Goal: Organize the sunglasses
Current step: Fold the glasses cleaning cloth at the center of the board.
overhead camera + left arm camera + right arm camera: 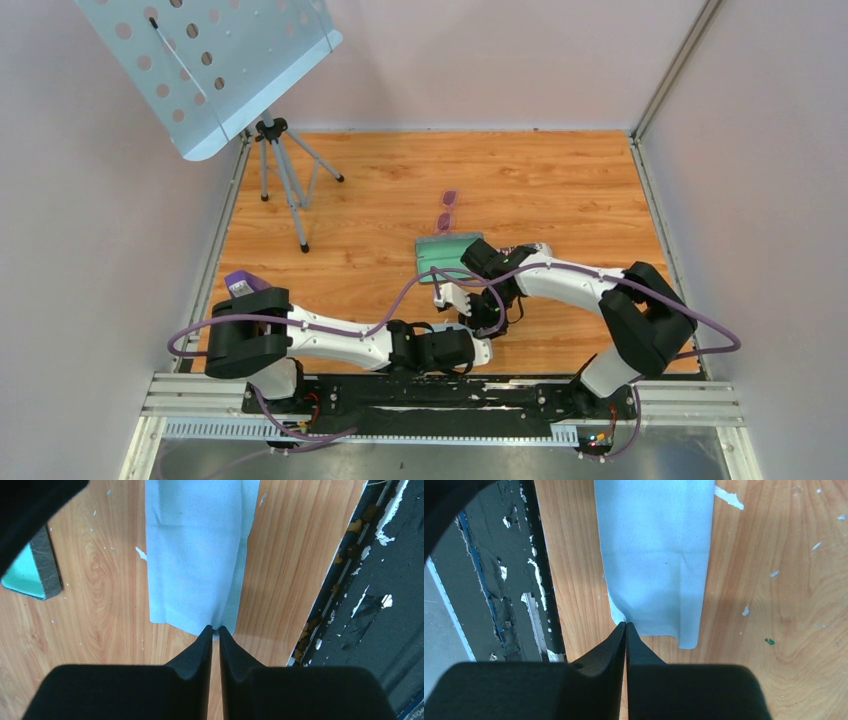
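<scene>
The sunglasses (446,210), small with purple-pink lenses, lie on the wooden table beyond an open case with a green lining (448,250). A corner of the case shows in the left wrist view (30,575). A pale blue cloth (200,555) lies flat on the wood near the table's front edge. My left gripper (215,628) is shut on one near corner of the cloth. My right gripper (625,625) is shut on a corner of the same cloth (659,555). In the top view both grippers, left (487,350) and right (487,322), meet in front of the case, and the arms hide most of the cloth.
A perforated metal stand on a tripod (285,180) stands at the back left. A small purple object (240,284) sits by the left arm's base. The black rail (370,580) runs along the table's front edge beside the cloth. Walls close in both sides.
</scene>
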Robot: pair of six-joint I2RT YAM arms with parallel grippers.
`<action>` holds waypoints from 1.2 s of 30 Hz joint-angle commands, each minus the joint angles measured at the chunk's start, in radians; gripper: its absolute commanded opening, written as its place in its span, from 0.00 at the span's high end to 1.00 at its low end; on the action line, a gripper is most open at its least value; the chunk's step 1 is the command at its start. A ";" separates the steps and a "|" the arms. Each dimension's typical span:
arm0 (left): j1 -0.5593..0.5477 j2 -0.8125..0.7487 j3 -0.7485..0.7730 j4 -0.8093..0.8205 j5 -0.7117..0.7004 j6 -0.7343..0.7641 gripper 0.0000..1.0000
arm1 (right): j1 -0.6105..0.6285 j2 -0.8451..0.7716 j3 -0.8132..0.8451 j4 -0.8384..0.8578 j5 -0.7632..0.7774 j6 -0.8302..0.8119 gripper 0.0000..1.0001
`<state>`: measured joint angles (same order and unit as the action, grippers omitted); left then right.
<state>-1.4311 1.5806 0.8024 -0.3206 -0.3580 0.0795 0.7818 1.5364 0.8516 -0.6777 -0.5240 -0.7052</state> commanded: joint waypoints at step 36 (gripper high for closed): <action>-0.009 -0.280 -0.068 0.076 -0.145 -0.129 0.61 | -0.196 0.006 0.135 -0.135 -0.339 0.003 0.80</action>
<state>-1.4368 1.3430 0.7944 -0.4133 -0.4740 0.0452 0.6483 1.4929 0.9318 -0.7975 -0.7425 -0.7258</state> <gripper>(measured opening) 0.388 0.207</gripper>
